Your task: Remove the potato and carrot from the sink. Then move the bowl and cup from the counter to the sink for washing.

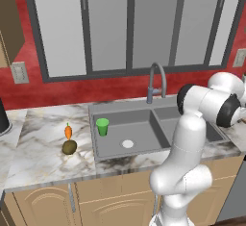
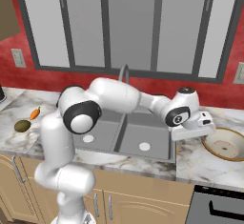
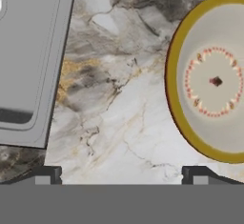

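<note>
The tan bowl (image 2: 228, 145) sits on the marble counter (image 3: 119, 123) to the right of the sink (image 2: 143, 133). In the hand view the bowl (image 3: 214, 108) lies at the right and the sink's corner (image 3: 28, 51) at the left. My gripper (image 3: 121, 178) hangs open over the bare marble between them, with nothing between its fingers. The arm reaches right, its hand (image 2: 193, 128) just left of the bowl. The green cup (image 1: 102, 126) stands upright in the left basin. The potato (image 1: 69, 147) and carrot (image 1: 68, 132) lie on the counter (image 1: 38, 157) left of the sink (image 1: 120, 107).
A curved grey faucet (image 1: 156, 78) rises behind the sink's divider. A red wall and a window run along the back. A dark appliance top (image 2: 219, 204) adjoins the counter at the right. The arm's elbow (image 2: 81, 116) leans over the left basin.
</note>
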Available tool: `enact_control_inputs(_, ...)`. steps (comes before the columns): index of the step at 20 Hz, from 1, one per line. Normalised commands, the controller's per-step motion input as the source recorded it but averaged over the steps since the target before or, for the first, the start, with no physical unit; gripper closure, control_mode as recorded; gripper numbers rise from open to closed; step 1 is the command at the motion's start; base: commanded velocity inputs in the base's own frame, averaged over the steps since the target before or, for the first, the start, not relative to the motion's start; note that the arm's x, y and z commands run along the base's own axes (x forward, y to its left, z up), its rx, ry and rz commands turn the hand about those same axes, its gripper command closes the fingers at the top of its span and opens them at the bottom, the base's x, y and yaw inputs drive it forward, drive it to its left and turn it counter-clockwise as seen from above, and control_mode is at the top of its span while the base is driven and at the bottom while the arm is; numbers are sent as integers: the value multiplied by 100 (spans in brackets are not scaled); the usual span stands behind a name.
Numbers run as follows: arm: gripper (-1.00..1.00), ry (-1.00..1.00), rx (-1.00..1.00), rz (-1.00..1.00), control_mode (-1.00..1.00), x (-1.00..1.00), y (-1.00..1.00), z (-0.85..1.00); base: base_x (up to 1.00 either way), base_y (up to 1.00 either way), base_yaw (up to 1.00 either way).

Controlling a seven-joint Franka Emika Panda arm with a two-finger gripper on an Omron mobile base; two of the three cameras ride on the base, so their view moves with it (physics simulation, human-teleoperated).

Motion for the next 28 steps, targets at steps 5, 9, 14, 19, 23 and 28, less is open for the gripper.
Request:
enact_control_inputs(5,-100,-5,0,0,-100,12,-18,-3,0,0,0)
enact_control_inputs(9,-100,-4,0,0,-100,12,-15,-6,0,0,0)
enact_control_inputs(14,-100,-3,0,0,-100,8,-8,-13,0,0,0)
enact_control_inputs(19,-100,-3,0,0,-100,6,-4,-18,0,0,0)
enact_control_inputs(23,-100,-7,0,0,-100,10,-4,-15,0,0,0)
enact_control_inputs(28,-100,-6,-1,0,-100,12,-5,-15,0,0,0)
